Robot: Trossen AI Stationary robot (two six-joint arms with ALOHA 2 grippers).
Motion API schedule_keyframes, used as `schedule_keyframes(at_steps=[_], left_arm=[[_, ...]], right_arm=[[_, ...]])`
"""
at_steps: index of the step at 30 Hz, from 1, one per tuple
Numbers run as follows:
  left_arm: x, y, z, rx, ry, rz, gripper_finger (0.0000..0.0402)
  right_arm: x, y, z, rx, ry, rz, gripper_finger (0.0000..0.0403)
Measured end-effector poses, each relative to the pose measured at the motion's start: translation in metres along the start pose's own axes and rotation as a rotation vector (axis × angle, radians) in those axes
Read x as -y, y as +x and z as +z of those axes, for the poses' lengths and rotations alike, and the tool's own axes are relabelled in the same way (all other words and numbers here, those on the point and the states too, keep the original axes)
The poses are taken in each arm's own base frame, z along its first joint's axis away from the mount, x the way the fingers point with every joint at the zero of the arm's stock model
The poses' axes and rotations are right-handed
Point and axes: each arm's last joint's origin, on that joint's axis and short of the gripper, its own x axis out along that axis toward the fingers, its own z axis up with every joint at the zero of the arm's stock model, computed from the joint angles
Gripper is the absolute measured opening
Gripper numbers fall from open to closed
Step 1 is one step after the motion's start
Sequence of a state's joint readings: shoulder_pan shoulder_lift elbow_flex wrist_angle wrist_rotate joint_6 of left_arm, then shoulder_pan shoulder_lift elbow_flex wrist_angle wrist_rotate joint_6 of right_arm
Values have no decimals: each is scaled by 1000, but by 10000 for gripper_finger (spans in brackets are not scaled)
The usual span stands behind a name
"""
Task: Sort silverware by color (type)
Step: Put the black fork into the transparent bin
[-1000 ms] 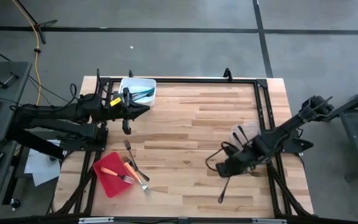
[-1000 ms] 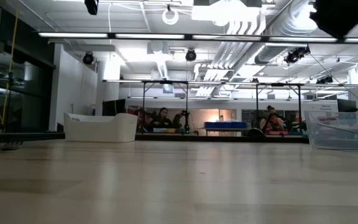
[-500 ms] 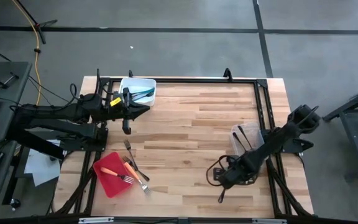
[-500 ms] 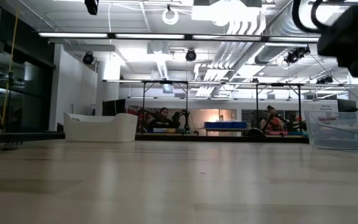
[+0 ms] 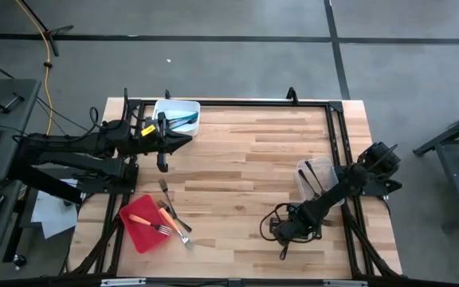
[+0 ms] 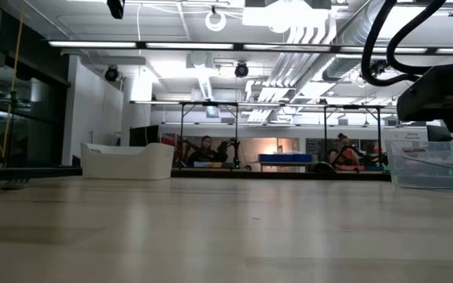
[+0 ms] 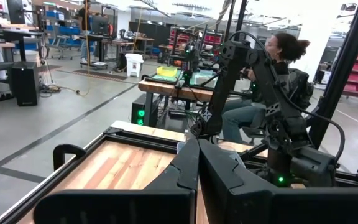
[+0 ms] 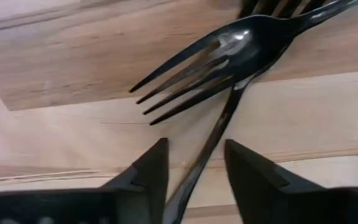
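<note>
Right gripper (image 8: 194, 168) was down at the table's near right, fingers narrowly apart, straddling a black fork (image 8: 210, 59); no grip yet. Clear tub (image 5: 315, 177) beside it held black pieces. Left gripper (image 5: 183, 141) shut, empty, by the white tub (image 5: 178, 114) of teal ones. Several forks (image 5: 174, 217) still unsorted around the red tray (image 5: 138, 223).

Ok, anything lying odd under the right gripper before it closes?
Yes: two black forks are crossed on the table, one's handle running under the other's head and between the right gripper fingers. A pick there may disturb both.
</note>
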State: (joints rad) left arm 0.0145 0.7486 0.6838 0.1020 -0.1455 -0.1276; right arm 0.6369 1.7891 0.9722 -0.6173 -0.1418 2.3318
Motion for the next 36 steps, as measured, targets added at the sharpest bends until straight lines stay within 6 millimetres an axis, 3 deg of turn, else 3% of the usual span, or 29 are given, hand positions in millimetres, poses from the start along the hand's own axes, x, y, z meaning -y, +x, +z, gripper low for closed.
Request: schedule_keyframes(at_steps=[6, 8, 14, 21, 28, 36], left_arm=[[0, 0, 0, 0, 0, 0, 0], [0, 0, 0, 0, 0, 0, 0], [0, 0, 0, 1, 0, 0, 0], [0, 0, 1, 9, -1, 0, 0], [-1, 0, 1, 15, -3, 46, 0], [-1, 0, 1, 15, -3, 50, 0]], right_arm=[[-1, 0, 2, 16, -17, 5, 25], [-1, 1, 1, 16, -31, 13, 8], [-3, -1, 0, -5, -69, 46, 6], [-9, -21, 5, -10, -198, 153, 3], [-35, -32, 24, -21, -388, 254, 2], [-76, -46, 62, 81, -599, 465, 1]])
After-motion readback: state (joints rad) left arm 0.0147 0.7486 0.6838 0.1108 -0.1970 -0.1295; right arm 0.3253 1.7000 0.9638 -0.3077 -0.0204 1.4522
